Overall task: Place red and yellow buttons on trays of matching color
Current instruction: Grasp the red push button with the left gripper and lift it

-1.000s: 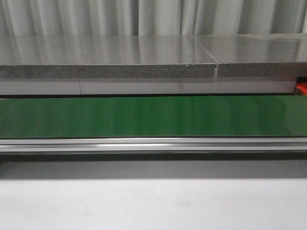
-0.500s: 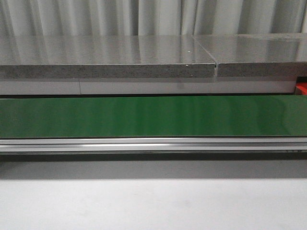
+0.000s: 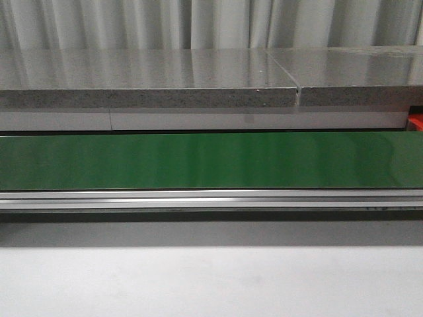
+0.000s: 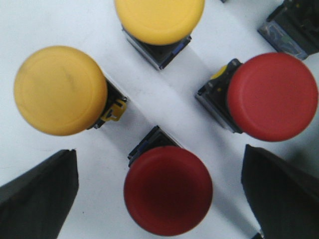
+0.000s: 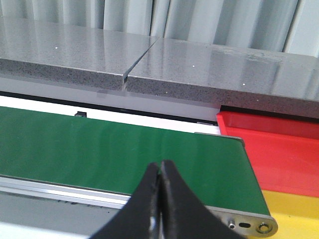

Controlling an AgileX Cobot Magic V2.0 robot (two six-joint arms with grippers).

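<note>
Your front view shows neither arm, only the green conveyor belt (image 3: pixel 211 160), the grey stone ledge (image 3: pixel 145 79) behind it and a red sliver (image 3: pixel 416 121) cut off at the far right edge; it looks the same as a second ago.

Your left end effector (image 4: pixel 159 191) hangs straight down over the white bench (image 4: pixel 30 30), spread wide and gripping nothing. Between its dark fingers (image 4: pixel 37 196) sits a red button (image 4: pixel 168 190). Beyond it stand a yellow button (image 4: pixel 60 90), a second yellow button (image 4: pixel 159 20) cropped by the frame, and another red button (image 4: pixel 271 95).

Your right end effector (image 5: pixel 160 172) is pinched closed and empty, pointing over the belt's end. The red tray (image 5: pixel 279 149) and yellow tray (image 5: pixel 294 209) lie beside it, both cut off.
</note>
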